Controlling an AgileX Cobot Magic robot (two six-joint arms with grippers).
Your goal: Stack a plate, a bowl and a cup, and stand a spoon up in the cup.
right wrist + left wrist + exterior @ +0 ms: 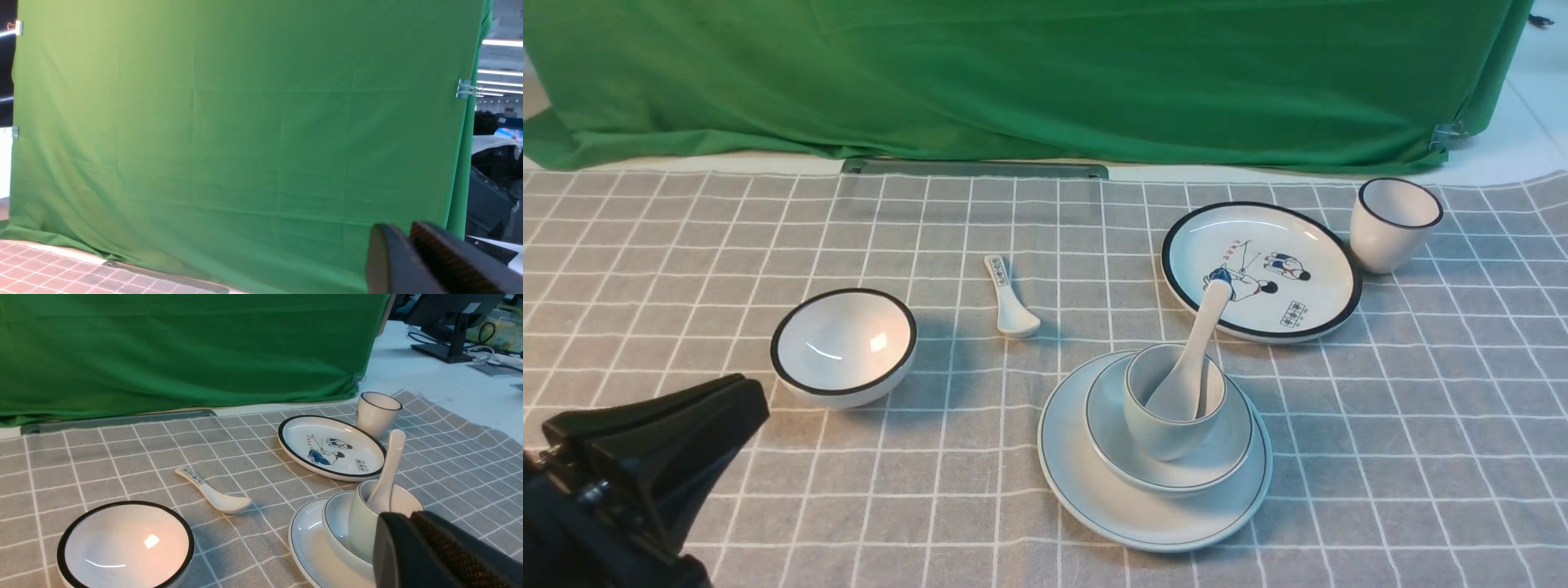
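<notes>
Lower centre, the long white ceramic spoon point(1196, 351) leans in the pale tapered cup point(1156, 429), stacked on the shallow pale bowl point(1225, 457) and plain round plate point(1094, 482); the left end effector point(747, 400), lower left, is closed and empty, while I cannot tell for the right end effector point(398, 232).

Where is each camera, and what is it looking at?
Front: between the arms, facing forward over the tablecloth; left gripper shows.
Left wrist: on the left arm, facing the stacked cup; its gripper shows.
Right wrist: on the right arm, facing the curtain; right gripper shows.
Shared: front and left wrist both see the spoon in the cup.
</notes>
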